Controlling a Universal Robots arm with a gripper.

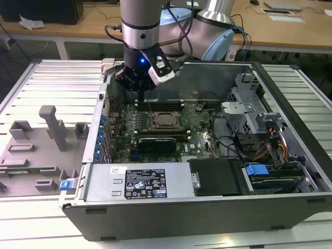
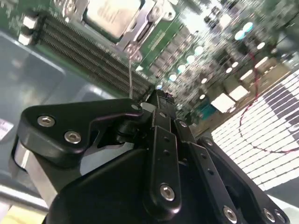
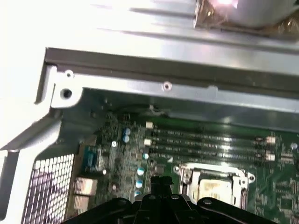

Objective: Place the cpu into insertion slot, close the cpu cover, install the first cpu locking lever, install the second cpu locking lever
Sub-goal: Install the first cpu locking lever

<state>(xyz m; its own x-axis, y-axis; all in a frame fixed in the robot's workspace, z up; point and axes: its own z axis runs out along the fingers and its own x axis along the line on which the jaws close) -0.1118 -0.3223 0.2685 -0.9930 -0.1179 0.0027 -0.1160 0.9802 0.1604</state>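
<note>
1. One robot arm comes down from the upper centre of the exterior view. It carries one tool.
2. The tool's fingers are pressed narrow, almost together, and hold nothing. This shows in both wrist views.
3. The tool hangs over the motherboard near the case's back wall. It is just beside the socket, toward the exterior view's left, and touches nothing I can see.
4. One cpu sits in the one insertion slot, centre of the exterior view. Its silver top faces up.
5. One cpu cover lies flat around the cpu, which shows through its window.
6. A thin metal rod runs from the cover's corner toward the tool. I cannot tell whether a lever is latched.
7. Four long memory slots lie in parallel rows between the socket and the case wall.
8. One open computer case holds everything, with one grey drive cage at right.
9. Two blue clips show: one at the case's lower left corner, one at lower right.
10. The case rests on a slatted metal tabletop.
11. One grey fixture plate with upright blocks lies at the exterior view's left.
12. In the room, wooden desks run across the top of the frame.
</note>
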